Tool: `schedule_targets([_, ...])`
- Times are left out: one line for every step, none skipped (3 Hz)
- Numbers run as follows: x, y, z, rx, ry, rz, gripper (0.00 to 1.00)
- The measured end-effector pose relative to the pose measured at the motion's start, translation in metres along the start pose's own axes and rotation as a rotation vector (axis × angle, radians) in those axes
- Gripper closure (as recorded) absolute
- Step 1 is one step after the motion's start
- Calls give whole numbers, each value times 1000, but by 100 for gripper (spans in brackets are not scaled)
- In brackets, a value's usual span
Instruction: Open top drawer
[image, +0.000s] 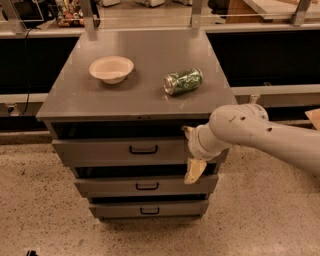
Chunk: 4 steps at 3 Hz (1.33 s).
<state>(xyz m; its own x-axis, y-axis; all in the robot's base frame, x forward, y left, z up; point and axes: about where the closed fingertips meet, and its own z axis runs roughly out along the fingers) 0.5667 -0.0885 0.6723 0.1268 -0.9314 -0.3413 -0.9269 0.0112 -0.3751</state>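
The top drawer is the widest grey front of the metal cabinet, with a small black pull handle at its centre. A dark gap shows between it and the cabinet top. My gripper is at the right end of that drawer front, to the right of the handle and apart from it. It is open, with one tan finger by the drawer's upper edge and the other hanging below its lower edge. It holds nothing. My white arm comes in from the right.
A cream bowl and a green can lie on the cabinet top. Two narrower drawers sit below. A dark counter with rails runs behind. The floor is speckled.
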Motion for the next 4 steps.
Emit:
schedule_targets([11,-9,8,-11,25,12,14])
schedule_targets([18,-14,10,-20,49,16,26])
schedule_targets([18,-2,7,-48,63,10,29])
schedule_targets([16,23,-7,-95,51,7,28])
